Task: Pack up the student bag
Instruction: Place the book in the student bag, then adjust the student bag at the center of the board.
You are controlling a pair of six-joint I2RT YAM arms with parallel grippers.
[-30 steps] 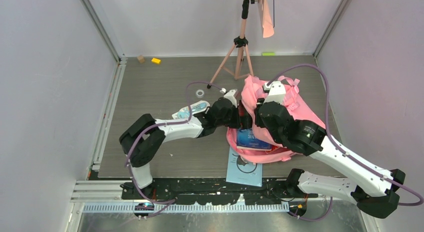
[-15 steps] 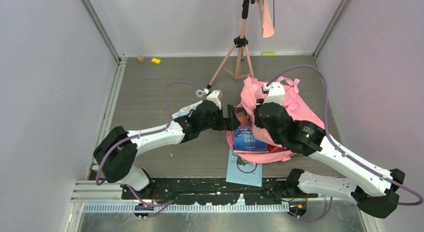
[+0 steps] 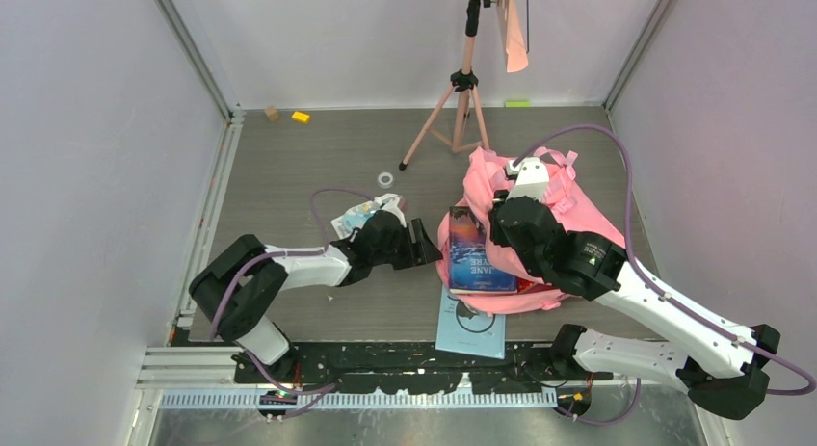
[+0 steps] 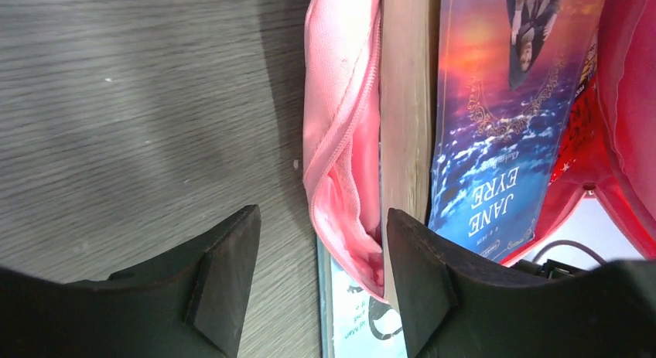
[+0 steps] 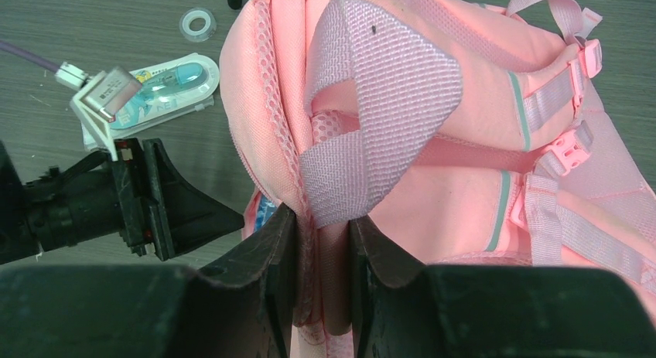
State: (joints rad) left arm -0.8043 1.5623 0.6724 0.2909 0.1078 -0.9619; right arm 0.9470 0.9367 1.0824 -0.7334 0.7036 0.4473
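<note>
A paperback titled "JANE EYRE" (image 4: 495,134) sits in the large bright pink fabric backpack (image 3: 568,210), which is pinched by the right gripper (image 5: 321,273), left gripper (image 4: 321,277) empty, on grey wood-grain table (image 3: 289,167)

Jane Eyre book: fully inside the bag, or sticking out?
Partly in. The book lies in the pink bag's open mouth, cover still visible.

One pink student bag (image 3: 540,210), one Jane Eyre book (image 3: 469,255), one pale blue booklet (image 3: 471,328), one blister pack (image 3: 358,215), one tape ring (image 3: 385,178), one tripod (image 3: 455,104), two small blocks (image 3: 301,117), two grippers (image 3: 431,248).
</note>
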